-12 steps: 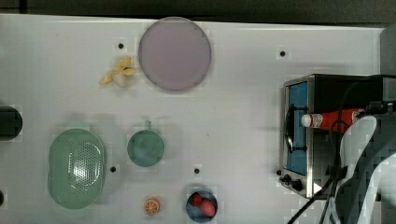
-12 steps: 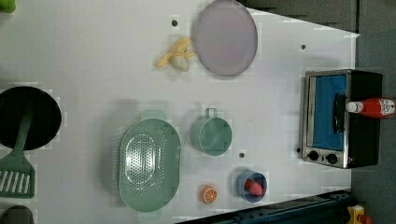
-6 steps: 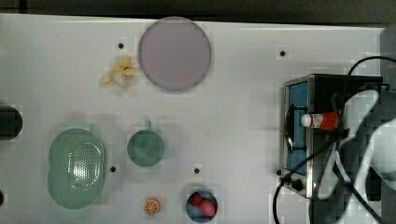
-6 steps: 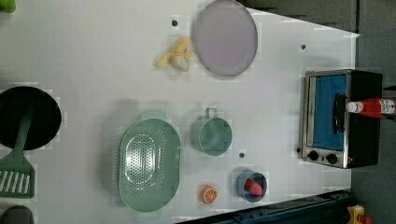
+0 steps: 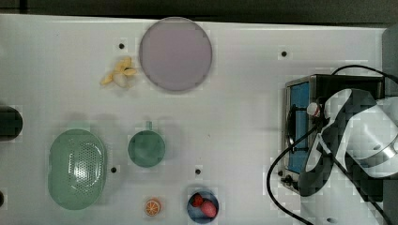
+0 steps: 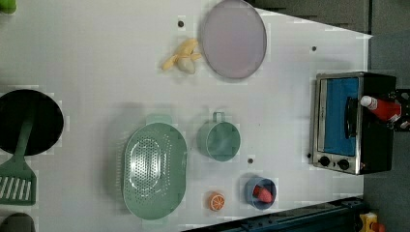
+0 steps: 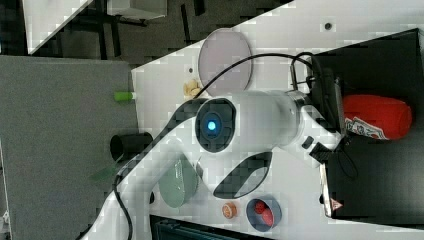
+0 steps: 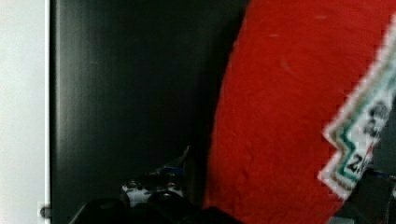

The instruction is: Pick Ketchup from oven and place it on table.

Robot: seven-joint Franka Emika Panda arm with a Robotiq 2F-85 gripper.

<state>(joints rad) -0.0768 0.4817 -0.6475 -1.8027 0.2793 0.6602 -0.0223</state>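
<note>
The ketchup (image 6: 382, 107) isn't inside the oven (image 6: 338, 121), it's lying on its side on the black top, white cap pointing toward the front edge over the blue glass door. In the top view you just get the cap (image 5: 312, 108) peeking out from under the white arm (image 5: 356, 136), which hangs over the oven (image 5: 300, 93) on the top view's right. In the right view the arm's end sits just beside the ketchup (image 7: 375, 117), at the cap end. The wrist view has the ketchup (image 8: 289, 116) right up close, red body and a corner of the label, with the oven's black top beside it. The jaws are open.

The rest of the desk (image 5: 244, 117):
- a round lilac plate (image 5: 175, 54) near the far edge, with a yellow banana-looking thing (image 5: 119, 76) just beside it
- a green colander (image 5: 77, 168) and a green cup (image 5: 146, 148) near each other
- an orange slice (image 5: 152, 206) next to a blue bowl (image 5: 202, 206) holding 2 red strawberries
- in the left view, a black pan (image 6: 29, 121) with a green spatula (image 6: 17, 179) at the left view's left edge
</note>
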